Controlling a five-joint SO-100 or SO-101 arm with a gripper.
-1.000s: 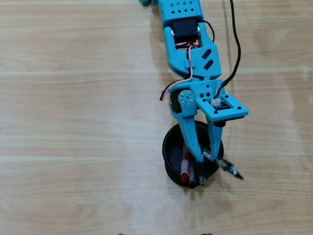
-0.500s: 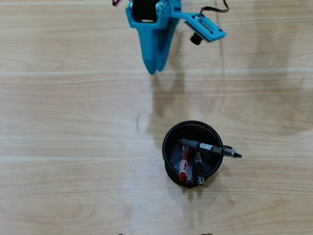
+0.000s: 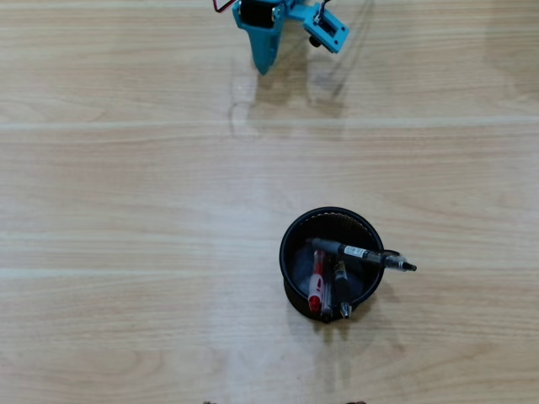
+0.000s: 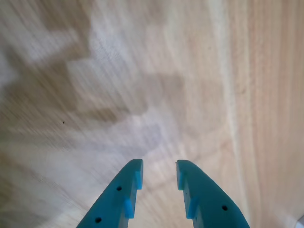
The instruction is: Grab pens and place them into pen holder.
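While the blue arm sits up at the top edge of the overhead view, its gripper [image 3: 264, 66] points down toward the wooden counter [image 3: 126, 210] with nothing in it. Seen from the wrist view, the gripper [image 4: 159, 170] has its two blue fingers [image 4: 128, 190] parted by a narrow gap, and only blurred wood grain and soft shadows show between and beyond them. So it stands slightly open and empty.

Well apart from it, in the lower middle of the overhead view, stands the pen holder [image 3: 290, 231], a round black cup upright on the counter. All the pens I can make out are in it. The red pen [image 3: 317, 286] leans against the near rim, its tip low at the cup's lower edge. Just beside it to the right lie two darker pens [image 3: 340, 282], close together, their ends poking past the rim at the bottom; I cannot tell which is which. Across the top of these rests the black pen [image 3: 358, 253], lying almost level, one end inside the cup and the other sticking out over the right rim.
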